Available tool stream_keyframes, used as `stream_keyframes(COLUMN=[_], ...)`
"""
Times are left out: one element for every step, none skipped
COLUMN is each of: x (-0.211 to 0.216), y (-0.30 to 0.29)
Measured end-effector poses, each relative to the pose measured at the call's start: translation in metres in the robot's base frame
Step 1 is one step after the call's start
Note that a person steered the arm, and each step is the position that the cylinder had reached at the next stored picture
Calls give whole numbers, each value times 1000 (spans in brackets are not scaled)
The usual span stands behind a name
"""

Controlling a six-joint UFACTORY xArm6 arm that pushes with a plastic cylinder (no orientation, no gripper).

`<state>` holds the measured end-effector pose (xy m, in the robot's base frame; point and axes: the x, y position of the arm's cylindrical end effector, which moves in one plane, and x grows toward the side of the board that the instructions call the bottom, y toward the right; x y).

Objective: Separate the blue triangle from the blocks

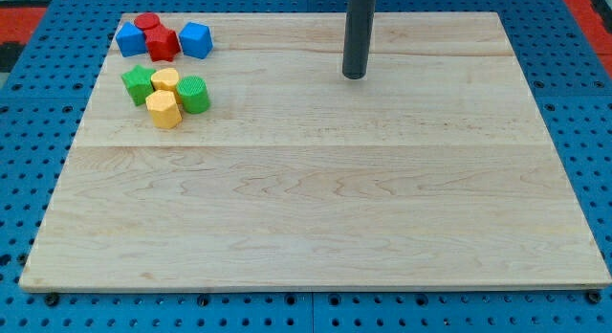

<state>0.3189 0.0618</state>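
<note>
Hovering over bare wood near the view's top, my tip stands well to the right of every block; there's no claw here, only the plain rod end touching nothing. Up in the top-left corner, the blue triangle sits pressed against the red cylinder and red star-like block, blue cube beside. Below them: green star-like block, two yellow blocks, green cylinder, on the wooden board.
</note>
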Motion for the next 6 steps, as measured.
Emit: stream_keyframes(x=[0,-31,-89,-125,-126,-125], y=[3,29,13,-54,-90,-128])
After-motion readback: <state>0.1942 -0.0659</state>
